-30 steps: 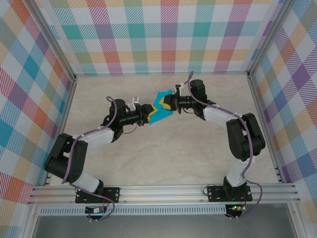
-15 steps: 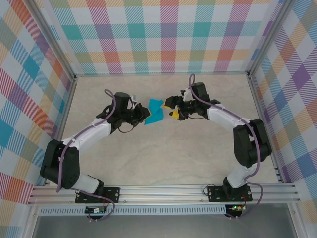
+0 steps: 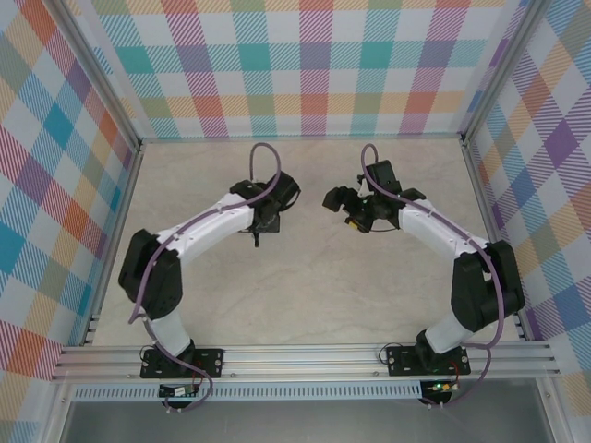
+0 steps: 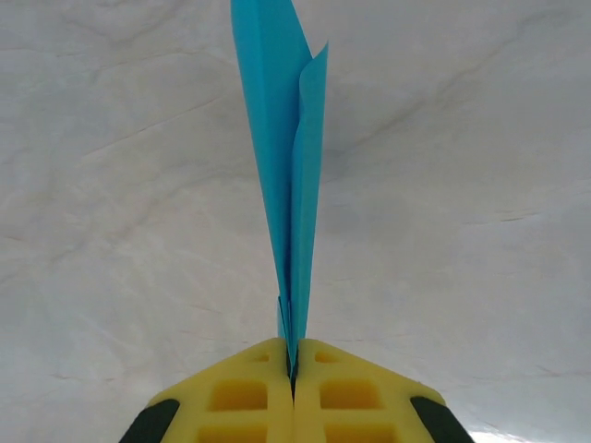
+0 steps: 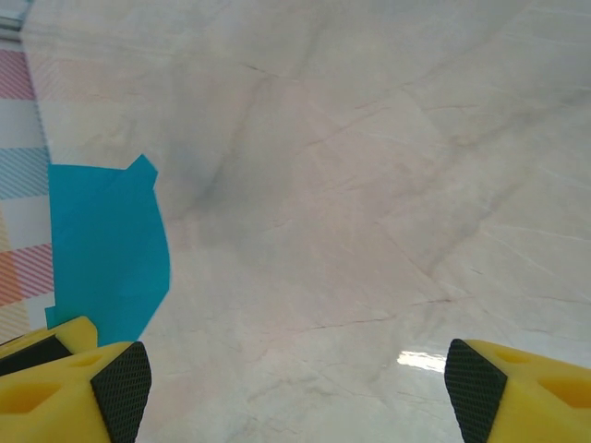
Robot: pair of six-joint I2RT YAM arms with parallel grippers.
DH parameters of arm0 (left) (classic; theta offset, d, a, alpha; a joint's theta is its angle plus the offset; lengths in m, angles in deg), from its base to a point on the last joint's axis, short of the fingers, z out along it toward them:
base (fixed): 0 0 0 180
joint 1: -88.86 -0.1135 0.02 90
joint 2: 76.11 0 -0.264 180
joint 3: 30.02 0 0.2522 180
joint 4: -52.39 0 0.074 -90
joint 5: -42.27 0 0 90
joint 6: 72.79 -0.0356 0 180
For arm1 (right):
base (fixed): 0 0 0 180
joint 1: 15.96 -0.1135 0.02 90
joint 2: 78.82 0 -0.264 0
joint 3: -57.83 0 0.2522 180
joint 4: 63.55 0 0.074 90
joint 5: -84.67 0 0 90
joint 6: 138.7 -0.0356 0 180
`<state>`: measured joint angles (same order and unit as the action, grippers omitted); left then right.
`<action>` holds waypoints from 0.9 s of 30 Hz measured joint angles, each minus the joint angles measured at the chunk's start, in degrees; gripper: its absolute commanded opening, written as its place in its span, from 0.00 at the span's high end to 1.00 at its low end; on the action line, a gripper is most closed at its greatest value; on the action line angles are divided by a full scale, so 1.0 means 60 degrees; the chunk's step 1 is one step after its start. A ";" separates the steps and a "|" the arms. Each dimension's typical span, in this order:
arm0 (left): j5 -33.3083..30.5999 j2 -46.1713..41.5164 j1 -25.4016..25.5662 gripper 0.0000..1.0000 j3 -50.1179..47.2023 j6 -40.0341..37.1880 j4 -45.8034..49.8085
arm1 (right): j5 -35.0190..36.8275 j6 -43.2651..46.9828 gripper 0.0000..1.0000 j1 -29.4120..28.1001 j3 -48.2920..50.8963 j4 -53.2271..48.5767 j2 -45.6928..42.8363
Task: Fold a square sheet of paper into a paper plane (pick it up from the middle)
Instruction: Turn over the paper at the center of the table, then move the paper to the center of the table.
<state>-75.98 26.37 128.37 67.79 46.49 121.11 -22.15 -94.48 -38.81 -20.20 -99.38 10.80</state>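
The paper plane (image 4: 291,185) is teal-blue paper folded into narrow layers, seen edge-on in the left wrist view, where it rises from the jaws and hangs above the table. My left gripper (image 4: 293,369) is shut on its lower end, the yellow pads pressed together on the fold. From above, the left gripper (image 3: 263,221) points down under its wrist, which hides the paper. My right gripper (image 3: 340,209) stands open a short way to the right, apart from the left one. In the right wrist view the right gripper (image 5: 295,388) holds nothing, and the paper plane (image 5: 106,249) shows as a teal flat at the left.
The pale marbled table (image 3: 305,295) stretches bare in front of both arms. Checked walls (image 3: 314,74) close it in at the back and sides. An aluminium rail (image 3: 305,360) carries the arm bases at the near edge.
The right gripper has opened, let go of the paper and drawn back to the right. The left gripper has shut on the paper and swung it a little to the left, wrist turned down.
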 measured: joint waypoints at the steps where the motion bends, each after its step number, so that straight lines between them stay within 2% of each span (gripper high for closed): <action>1: -0.0259 0.0361 0.0087 0.95 0.0127 0.0004 0.0208 | 0.0102 0.0000 0.15 0.0000 0.0018 -0.0087 0.0000; 3: -0.0404 0.0878 0.0219 0.91 0.0280 0.0011 0.0361 | 0.0244 0.0000 0.15 0.0000 0.0018 -0.0175 0.0000; 6: 0.0004 0.1428 0.0401 0.72 0.0375 0.0025 0.0251 | 0.0419 0.0000 0.15 0.0000 0.0055 -0.0237 -0.0018; 9: 0.1129 0.1610 0.0459 0.51 0.0375 -0.0007 -0.0102 | 0.0499 0.0004 0.15 0.0000 0.0182 -0.0273 -0.0058; 15: 0.3843 0.1443 0.0175 0.27 0.0277 -0.0007 -0.1297 | 0.0452 0.0073 0.18 -0.0011 0.0525 -0.0175 -0.0124; 19: 0.5410 0.0528 -0.0678 0.17 -0.0426 0.0142 -0.2167 | 0.0492 0.0270 0.26 -0.0284 0.0630 0.0015 -0.0120; 21: 0.5938 -0.0142 -0.1311 0.14 -0.0885 0.0302 -0.2528 | 0.0528 0.0441 0.36 -0.0729 0.0616 0.0200 -0.0066; 27: 0.6196 -0.1694 -0.2834 0.10 -0.2047 0.0845 -0.3151 | 0.0659 0.0798 0.58 -0.2630 -0.0474 0.0495 0.1450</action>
<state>-38.80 16.20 111.36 55.51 51.56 102.20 -18.19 -89.70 -54.59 -23.04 -96.41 19.50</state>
